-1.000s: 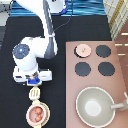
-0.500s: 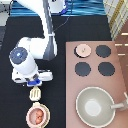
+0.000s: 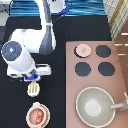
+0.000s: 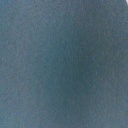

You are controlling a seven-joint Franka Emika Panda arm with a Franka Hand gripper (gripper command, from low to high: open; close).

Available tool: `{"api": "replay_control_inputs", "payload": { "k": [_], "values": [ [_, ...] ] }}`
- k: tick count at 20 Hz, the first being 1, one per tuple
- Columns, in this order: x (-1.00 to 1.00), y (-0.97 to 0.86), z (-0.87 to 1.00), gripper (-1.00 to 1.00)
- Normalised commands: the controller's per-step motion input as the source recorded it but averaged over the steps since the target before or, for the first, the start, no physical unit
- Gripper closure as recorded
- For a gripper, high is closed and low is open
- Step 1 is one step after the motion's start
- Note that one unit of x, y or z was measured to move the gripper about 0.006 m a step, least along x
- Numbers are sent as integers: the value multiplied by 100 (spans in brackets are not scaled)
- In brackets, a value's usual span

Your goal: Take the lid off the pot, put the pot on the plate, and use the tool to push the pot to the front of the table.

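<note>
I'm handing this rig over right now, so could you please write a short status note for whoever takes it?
Gripper: at the exterior view's left, directly above the tool on the table.
Lid: off, lying on the stove's top-left burner.
Pot: uncovered, sitting on the plate near the exterior view's bottom left.
Done: lid off, pot on plate.
Left: pushing the pot to the front with the tool.

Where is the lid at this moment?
In the exterior view, the lid lies on the stove's top-left burner spot, right of centre, beside a black burner. The end effector is far off, at the left above the tool.
</note>
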Motion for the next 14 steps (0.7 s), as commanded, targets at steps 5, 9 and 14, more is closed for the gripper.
{"api": "replay_control_inputs", "payload": {
  "k": [5,9,14],
  "values": [
    [-99,21,6,100],
    [-100,28,-23,100],
    [-100,35,-75,100]
  ]
}}
